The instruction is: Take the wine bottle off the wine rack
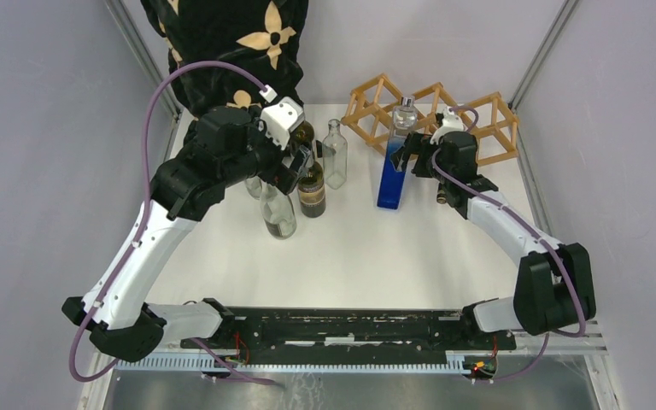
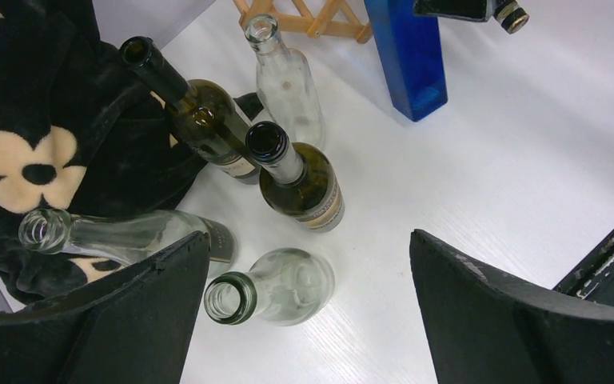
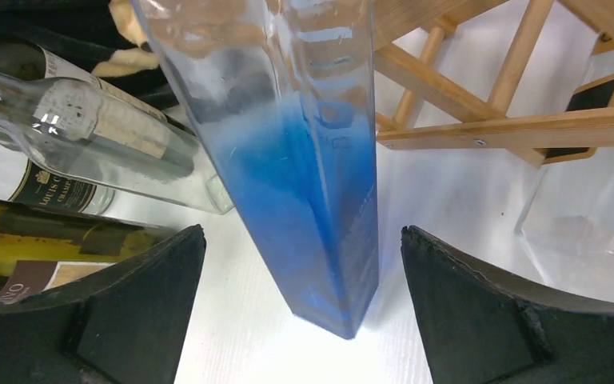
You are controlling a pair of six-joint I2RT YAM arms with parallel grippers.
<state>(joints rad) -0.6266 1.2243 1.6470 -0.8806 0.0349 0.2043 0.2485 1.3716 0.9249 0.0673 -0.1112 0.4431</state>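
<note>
The wooden wine rack stands at the back of the table; it also shows in the right wrist view. A bottle lies in the rack. A tall square bottle, clear above and blue below with a silver cap, stands upright on the table just in front of the rack. My right gripper is open with a finger on each side of this bottle, not touching it. My left gripper is open and empty above a group of bottles.
Several bottles stand left of centre: a dark green one, a labelled olive one, and clear ones. Black fabric with tan flowers hangs at the back left. Grey walls close in both sides.
</note>
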